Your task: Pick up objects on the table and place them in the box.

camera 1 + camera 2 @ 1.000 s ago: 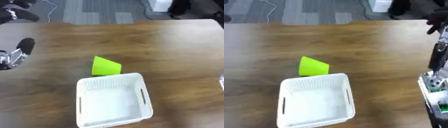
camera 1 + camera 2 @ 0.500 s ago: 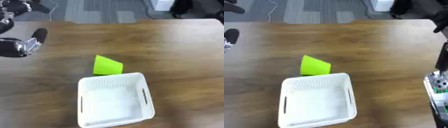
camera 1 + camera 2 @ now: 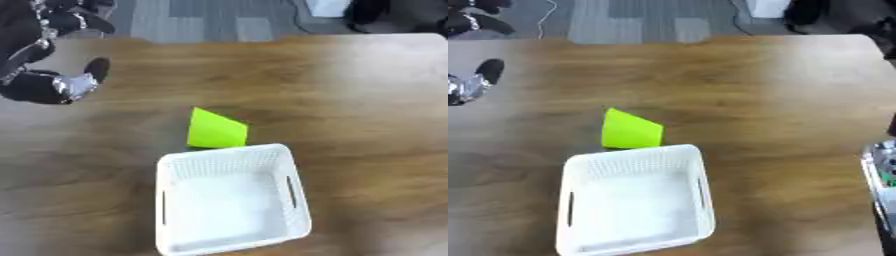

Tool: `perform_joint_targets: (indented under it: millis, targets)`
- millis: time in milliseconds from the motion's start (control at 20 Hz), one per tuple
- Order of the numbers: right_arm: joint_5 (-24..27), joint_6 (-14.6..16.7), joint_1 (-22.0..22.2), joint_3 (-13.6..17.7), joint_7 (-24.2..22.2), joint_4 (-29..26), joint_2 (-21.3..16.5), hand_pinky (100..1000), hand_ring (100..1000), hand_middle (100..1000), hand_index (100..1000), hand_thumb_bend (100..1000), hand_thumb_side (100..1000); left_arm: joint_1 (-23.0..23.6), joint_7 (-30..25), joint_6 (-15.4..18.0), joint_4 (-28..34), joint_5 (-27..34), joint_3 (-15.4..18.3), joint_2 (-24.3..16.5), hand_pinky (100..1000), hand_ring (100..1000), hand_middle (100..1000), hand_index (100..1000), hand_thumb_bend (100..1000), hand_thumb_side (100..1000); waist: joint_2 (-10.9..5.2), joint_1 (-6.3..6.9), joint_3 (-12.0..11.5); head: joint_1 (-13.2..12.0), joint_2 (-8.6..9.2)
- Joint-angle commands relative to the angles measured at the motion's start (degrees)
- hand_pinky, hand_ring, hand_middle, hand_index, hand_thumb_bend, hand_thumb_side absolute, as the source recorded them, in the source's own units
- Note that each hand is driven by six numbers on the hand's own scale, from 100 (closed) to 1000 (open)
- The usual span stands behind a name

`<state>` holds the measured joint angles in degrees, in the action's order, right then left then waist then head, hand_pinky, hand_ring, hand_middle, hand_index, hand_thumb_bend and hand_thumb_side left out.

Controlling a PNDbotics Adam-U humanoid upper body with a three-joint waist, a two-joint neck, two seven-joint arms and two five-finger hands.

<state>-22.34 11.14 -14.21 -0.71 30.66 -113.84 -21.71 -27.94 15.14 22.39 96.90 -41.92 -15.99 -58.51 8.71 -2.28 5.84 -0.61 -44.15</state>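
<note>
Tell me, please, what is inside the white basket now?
Nothing shows inside the white basket: its floor looks bare. The near wall hides a strip of floor at the front. The green cup lies on the table just beyond its far rim.

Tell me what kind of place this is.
Probably an office or lab room. A large wooden table stands on grey carpet tiles, with cables trailing on the floor beyond its far edge. On the table sit a white basket and a lime-green cup.
</note>
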Motion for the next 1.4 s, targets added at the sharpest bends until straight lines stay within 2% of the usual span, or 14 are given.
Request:
perform_joint_targets:
  millis: [50, 200, 600, 900, 1100, 1400]
  targets:
    - [0.1, -0.8, -1.4, -0.2, -2.2, -0.7, -0.1, 253, 419, 550, 547, 100, 1000, -0.8, -0.4, 1.6, -1.6, -1.5, 0.4, -1.4, 817, 764, 841, 777, 945, 1000, -0.35, 0.05, 0.5, -1.6, 0.23]
    - [0.0, -1.7, -2.3, -0.2, -3.9, -0.7, 0.4, 250, 418, 550, 548, 100, 1000, -0.9, -1.2, 2.8, -2.8, -2.9, 0.4, -1.6, 850, 782, 850, 789, 1000, 1000, 0.13, 0.07, 1.2, -2.3, 0.84]
    - [0.0, -3.2, -4.8, -0.1, -6.5, -0.7, 1.4, 250, 419, 554, 555, 100, 1000, -2.0, -2.8, 6.0, -6.7, -5.2, 0.4, -1.5, 886, 800, 855, 804, 1000, 1000, 1.16, 0.26, 2.7, -4.1, 2.0]
    - [0.2, -3.8, -6.0, -0.2, -7.5, -0.7, 1.8, 249, 419, 555, 555, 100, 1000, -3.5, -2.6, 8.6, -8.8, -6.3, -0.3, -0.6, 897, 814, 866, 831, 1000, 1000, 1.58, 0.51, 3.5, -5.6, 2.16]
    - [0.4, -4.0, -6.5, -0.3, -8.2, -0.7, 2.0, 249, 419, 555, 555, 100, 1000, -4.3, -3.5, 10.7, -9.2, -3.6, -1.5, 0.3, 874, 797, 874, 855, 1000, 1000, 1.66, 0.57, 4.0, -6.1, 2.19]
    - [0.5, -4.1, -6.8, -0.3, -8.8, -0.7, 2.0, 249, 419, 555, 555, 100, 1000, -5.3, -7.9, 12.2, -8.9, 3.1, -3.2, 1.3, 856, 784, 877, 869, 1000, 1000, 1.51, 0.69, 4.3, -6.5, 2.41]
